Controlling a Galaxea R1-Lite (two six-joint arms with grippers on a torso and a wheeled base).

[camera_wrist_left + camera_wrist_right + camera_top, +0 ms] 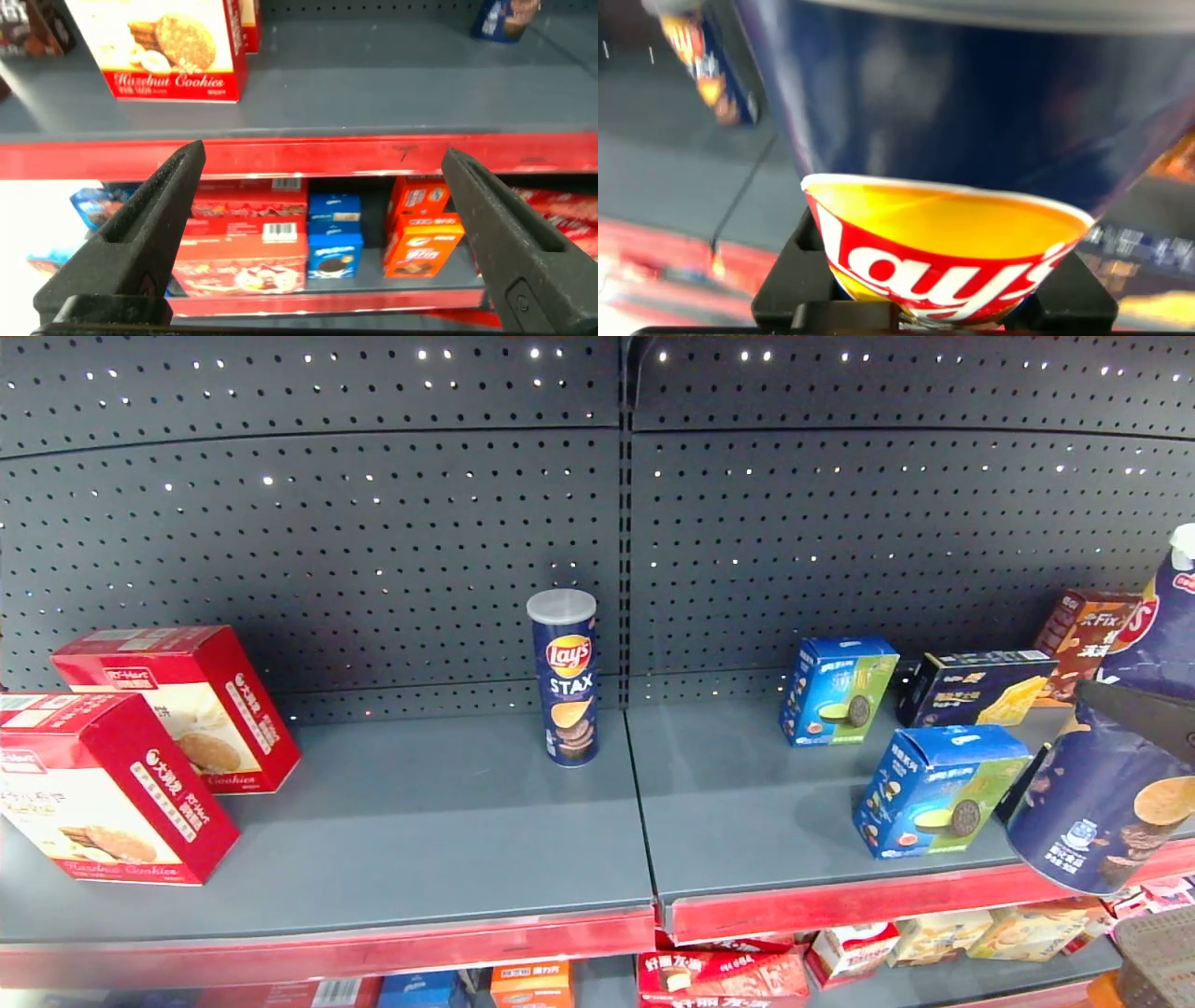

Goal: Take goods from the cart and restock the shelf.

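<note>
A dark blue chips can (1116, 775) hangs tilted at the far right, over the shelf's front edge, with my right gripper (1141, 714) shut on it. In the right wrist view that can (952, 121) looms large above the gripper (934, 303). A second, matching chips can (563, 677) stands upright mid-shelf near the back panel. My left gripper (322, 252) is open and holds nothing; it sits low in front of the shelf's red front edge (308, 154), to the left.
Two red cookie boxes (103, 789) stand at the shelf's left. Blue biscuit boxes (938, 789), a dark box (985, 686) and a brown box (1083, 630) crowd the right. The grey shelf (420, 831) has free room around the upright can. Lower shelf boxes (332, 247) sit below.
</note>
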